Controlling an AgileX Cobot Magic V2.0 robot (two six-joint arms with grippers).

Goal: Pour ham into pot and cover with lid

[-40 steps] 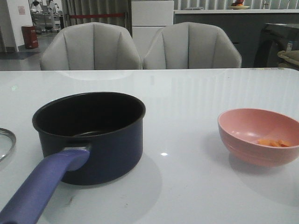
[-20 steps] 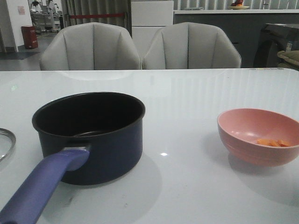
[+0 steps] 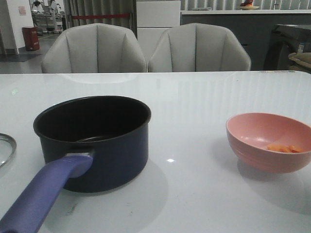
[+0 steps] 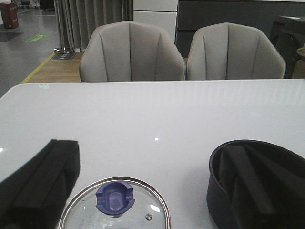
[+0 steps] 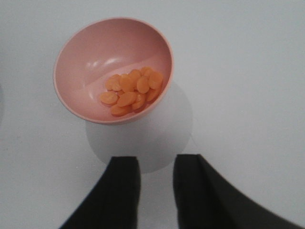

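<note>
The dark navy pot (image 3: 97, 145) stands left of centre on the white table, its purple-blue handle (image 3: 43, 194) pointing at the camera. The glass lid (image 3: 5, 148) lies flat to its left, knob (image 4: 115, 198) up. The ham (image 3: 284, 148), small orange-pink slices, lies in the pink bowl (image 3: 262, 155) at the right. My left gripper (image 4: 148, 147) is wide open and empty above the lid (image 4: 143, 210), one finger in front of the pot (image 4: 214, 195). My right gripper (image 5: 157, 162) is open and empty, just short of the bowl (image 5: 81, 62) with the ham (image 5: 132, 90). Neither gripper shows in the front view.
The white glossy table (image 3: 194, 107) stretches between pot and bowl. Two grey chairs (image 3: 95, 48) stand behind its far edge. The bowl sits close to the table's right side.
</note>
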